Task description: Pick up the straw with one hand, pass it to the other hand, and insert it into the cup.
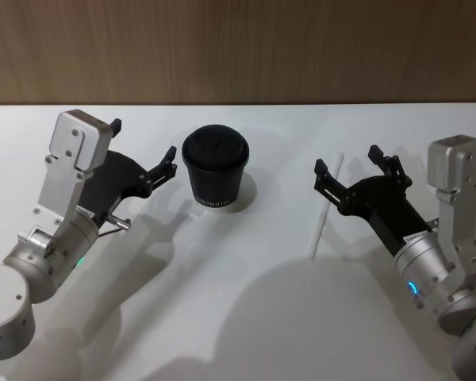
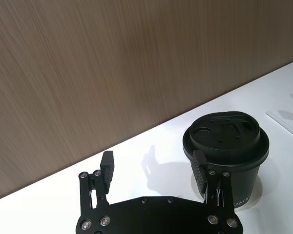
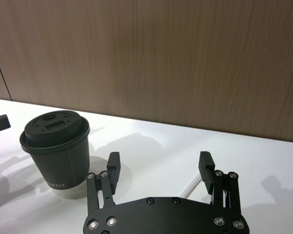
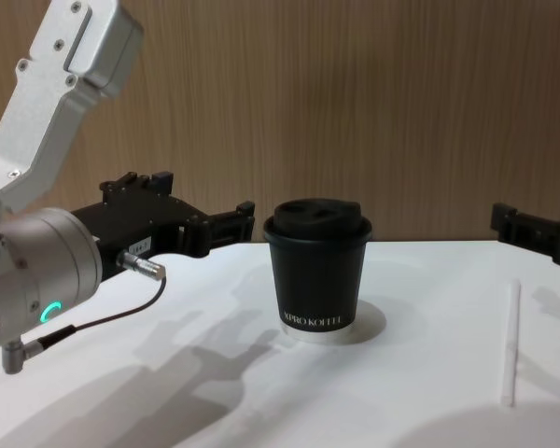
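Straw (image 1: 324, 213) of thin white plastic lies at three o'clock of the black lidded paper cup (image 1: 214, 171), below the released black right gripper (image 1: 347, 161) — likely light, slippery, crushable; pinch mid-length. Left gripper (image 1: 143, 139), nine o'clock — likewise released.

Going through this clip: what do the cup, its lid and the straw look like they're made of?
The cup: matte black paper, probably, going by the printed white lettering and white base rim. Its lid: black plastic, it seems, moulded with recesses and a faint sheen. The straw: smooth white plastic by its look; paper cannot be ruled out.
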